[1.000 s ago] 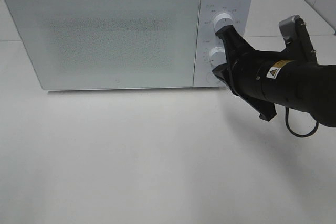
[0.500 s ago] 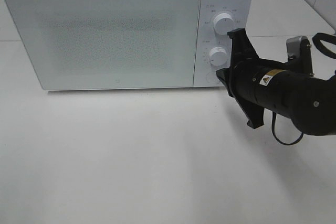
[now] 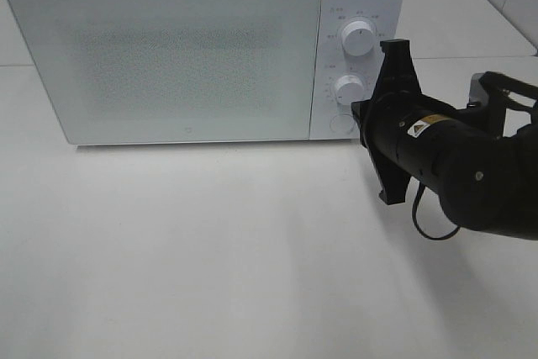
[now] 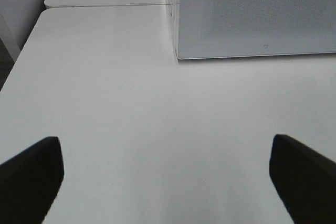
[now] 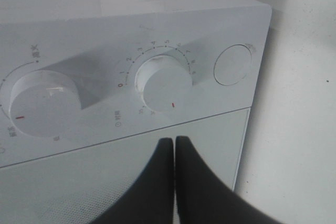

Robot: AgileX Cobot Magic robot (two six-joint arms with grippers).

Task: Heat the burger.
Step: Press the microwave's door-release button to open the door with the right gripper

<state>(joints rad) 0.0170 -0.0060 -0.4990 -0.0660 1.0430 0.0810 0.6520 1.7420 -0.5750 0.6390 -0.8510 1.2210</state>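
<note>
By the lower dial (image 3: 348, 87), right tool (image 5: 174, 142) has retreated.

Microwave (image 3: 168, 56) on table (image 3: 210, 258), right arm (image 3: 454, 161) before its lower dial (image 3: 348, 88)

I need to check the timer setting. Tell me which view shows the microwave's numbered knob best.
The right wrist view: the numbered knob sits close, its digits and red mark legible. The exterior high view shows it small, digits unreadable. The left wrist view shows only the microwave's door, no knob.
</note>
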